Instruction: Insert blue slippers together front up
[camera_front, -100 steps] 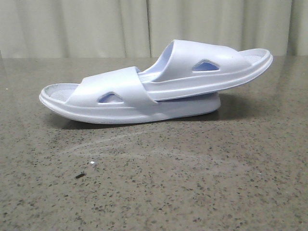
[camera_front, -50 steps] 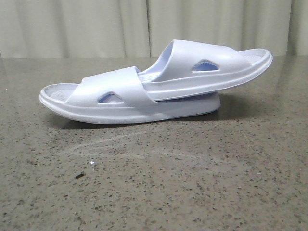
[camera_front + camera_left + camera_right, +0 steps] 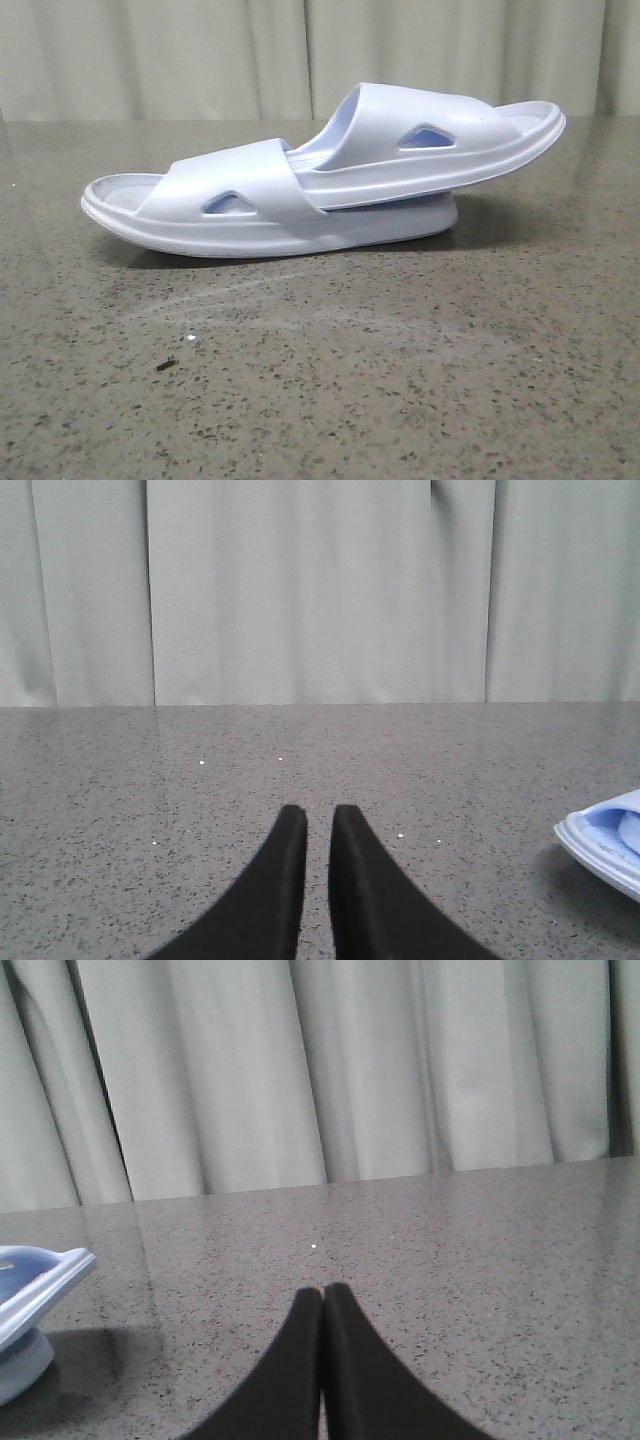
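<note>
The two pale blue slippers lie nested on the table in the front view. The lower slipper (image 3: 240, 205) rests flat, and the upper slipper (image 3: 420, 140) has its end tucked under the lower one's strap and sticks out to the right, tilted up. An end of the pair shows in the left wrist view (image 3: 605, 845) and in the right wrist view (image 3: 35, 1280). My left gripper (image 3: 319, 815) is empty, fingers nearly together with a thin slit between them, well away from the slippers. My right gripper (image 3: 322, 1290) is shut and empty, also apart from them. Neither gripper shows in the front view.
The speckled grey stone table (image 3: 400, 380) stretches in front of the slippers. A small dark speck (image 3: 166, 365) and a white crumb lie near the front left. A pale curtain (image 3: 200, 60) hangs behind the table's far edge.
</note>
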Robot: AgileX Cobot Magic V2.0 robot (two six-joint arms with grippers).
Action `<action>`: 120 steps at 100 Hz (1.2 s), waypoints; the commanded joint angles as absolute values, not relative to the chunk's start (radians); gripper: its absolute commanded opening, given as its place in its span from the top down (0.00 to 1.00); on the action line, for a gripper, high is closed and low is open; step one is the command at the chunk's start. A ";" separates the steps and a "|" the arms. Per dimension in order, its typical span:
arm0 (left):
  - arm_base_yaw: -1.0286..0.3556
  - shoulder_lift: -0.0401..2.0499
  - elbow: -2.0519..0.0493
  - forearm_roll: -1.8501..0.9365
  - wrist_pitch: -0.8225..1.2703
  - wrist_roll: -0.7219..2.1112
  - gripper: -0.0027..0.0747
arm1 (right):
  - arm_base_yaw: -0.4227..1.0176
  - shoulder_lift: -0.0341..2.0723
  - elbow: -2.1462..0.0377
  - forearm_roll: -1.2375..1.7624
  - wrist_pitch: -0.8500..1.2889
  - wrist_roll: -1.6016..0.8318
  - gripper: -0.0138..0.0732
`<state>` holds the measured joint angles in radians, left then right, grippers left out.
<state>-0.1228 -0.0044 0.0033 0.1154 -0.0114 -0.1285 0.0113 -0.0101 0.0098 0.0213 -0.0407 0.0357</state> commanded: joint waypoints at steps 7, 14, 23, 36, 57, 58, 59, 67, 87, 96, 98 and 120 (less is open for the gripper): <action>-0.132 -0.032 0.012 0.115 -0.094 -0.139 0.94 | 0.021 -0.032 0.032 0.000 -0.128 0.048 0.96; -0.132 -0.032 0.012 0.115 -0.094 -0.139 0.94 | 0.021 -0.032 0.032 -0.006 -0.110 0.062 0.96; -0.132 -0.032 0.012 0.115 -0.094 -0.139 0.94 | 0.021 -0.032 0.032 -0.018 -0.110 0.062 0.96; -0.132 -0.032 0.012 0.115 -0.094 -0.139 0.94 | 0.021 -0.032 0.032 -0.047 -0.107 0.062 0.96; -0.132 -0.032 0.012 0.115 -0.094 -0.139 0.94 | 0.021 -0.032 0.032 -0.047 -0.090 0.062 0.96; -0.132 -0.032 0.012 0.115 -0.094 -0.139 0.94 | 0.021 -0.032 0.032 -0.047 -0.090 0.062 0.96; -0.132 -0.032 0.012 0.115 -0.094 -0.139 0.94 | 0.021 -0.032 0.032 -0.047 -0.090 0.062 0.96; -0.132 -0.032 0.012 0.115 -0.094 -0.139 0.94 | 0.021 -0.032 0.032 -0.047 -0.089 0.062 0.96; -0.132 -0.032 0.012 0.115 -0.094 -0.139 0.94 | 0.021 -0.032 0.032 -0.047 -0.089 0.062 0.96; -0.132 -0.032 0.012 0.115 -0.094 -0.139 0.94 | 0.021 -0.032 0.032 -0.047 -0.089 0.062 0.96; -0.132 -0.032 0.012 0.115 -0.094 -0.139 0.94 | 0.021 -0.032 0.032 -0.047 -0.089 0.062 0.96; -0.132 -0.032 0.012 0.115 -0.094 -0.139 0.94 | 0.021 -0.032 0.032 -0.047 -0.089 0.062 0.96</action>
<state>-0.1228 -0.0044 0.0033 0.1154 -0.0114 -0.1300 0.0217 -0.0101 0.0098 -0.0347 -0.0144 0.0625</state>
